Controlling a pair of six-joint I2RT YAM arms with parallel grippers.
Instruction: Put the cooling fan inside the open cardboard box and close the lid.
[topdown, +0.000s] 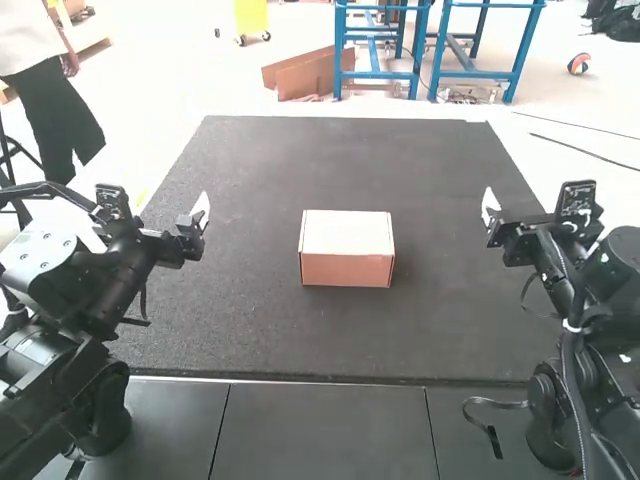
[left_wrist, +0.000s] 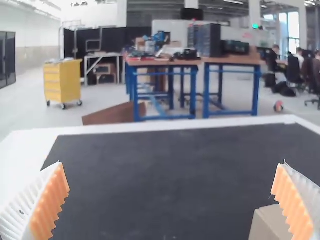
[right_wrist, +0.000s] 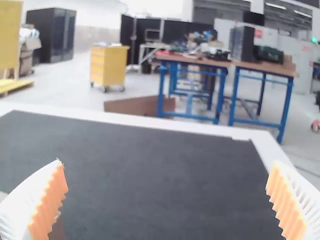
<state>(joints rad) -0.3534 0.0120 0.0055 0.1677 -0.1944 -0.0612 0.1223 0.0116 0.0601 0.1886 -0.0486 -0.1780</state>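
Brown on black: saw the cardboard box (topdown: 346, 247), lid closed, on the mat (topdown: 340, 160) at the middle of the table (topdown: 300, 425). Found the left gripper (topdown: 195, 222) near the left edge, fingers released, wide apart. Found the right gripper (topdown: 493, 222) near the right edge, fingers likewise released.

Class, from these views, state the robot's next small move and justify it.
Probably keep drawing both arms back: the cardboard box sits closed on the black mat, and the left gripper and right gripper hang open at the mat's sides, clear of it.
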